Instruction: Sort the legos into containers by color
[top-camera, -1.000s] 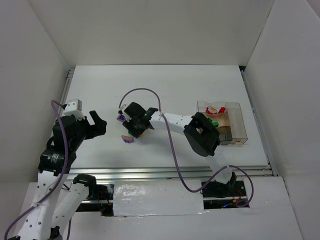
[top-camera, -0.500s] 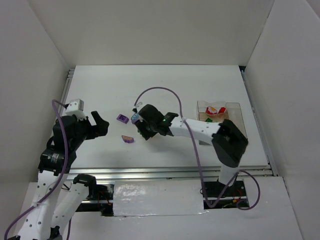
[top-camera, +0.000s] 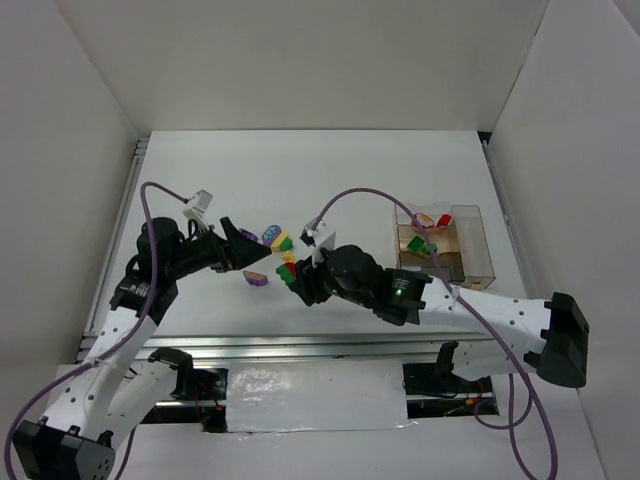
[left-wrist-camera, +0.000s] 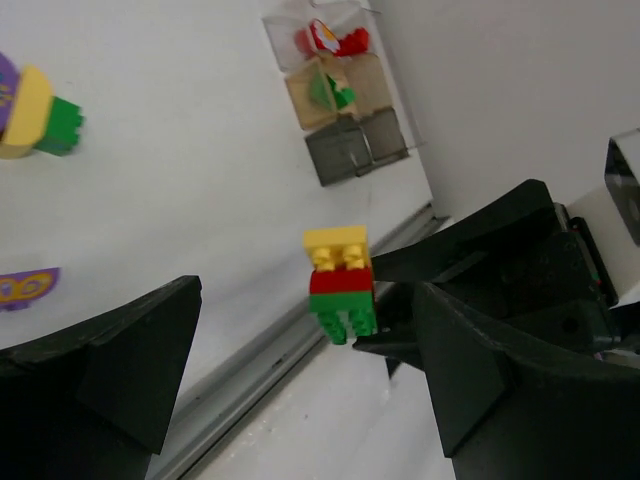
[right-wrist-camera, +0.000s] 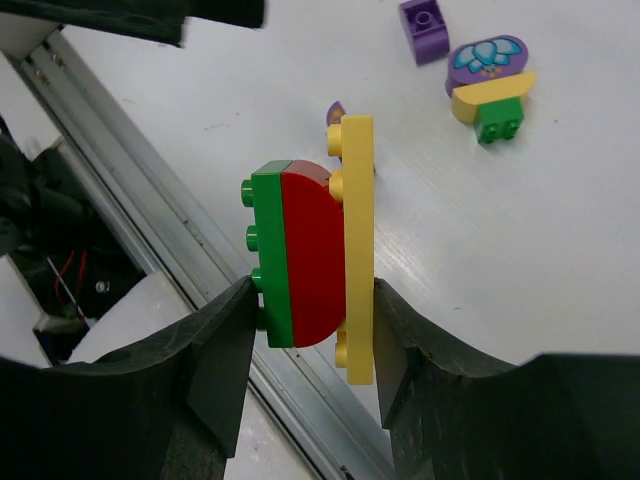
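Observation:
My right gripper (top-camera: 296, 282) (right-wrist-camera: 310, 300) is shut on a stack of legos (right-wrist-camera: 310, 255) (top-camera: 288, 270): a yellow plate, a red rounded brick and a green brick, held above the table. My left gripper (top-camera: 243, 250) (left-wrist-camera: 305, 335) is open and empty, its fingers pointing at that stack (left-wrist-camera: 340, 283) from the left. A second stack (top-camera: 275, 238) (right-wrist-camera: 490, 85) of purple, yellow and green stands on the table beyond. A purple piece (top-camera: 256, 279) (left-wrist-camera: 25, 288) lies flat nearby. The containers (top-camera: 470, 250) (left-wrist-camera: 345, 150) stand at the right with red (top-camera: 430, 218) and green (top-camera: 425, 243) legos inside.
A small purple square brick (right-wrist-camera: 428, 25) sits next to the second stack. The table's metal front rail (top-camera: 300, 345) (right-wrist-camera: 130, 150) runs just below both grippers. White walls enclose the table on three sides.
The right gripper has lifted the yellow-red-green stack and drawn it toward the near edge. The left arm has reached right, toward the middle, its gripper staying open.

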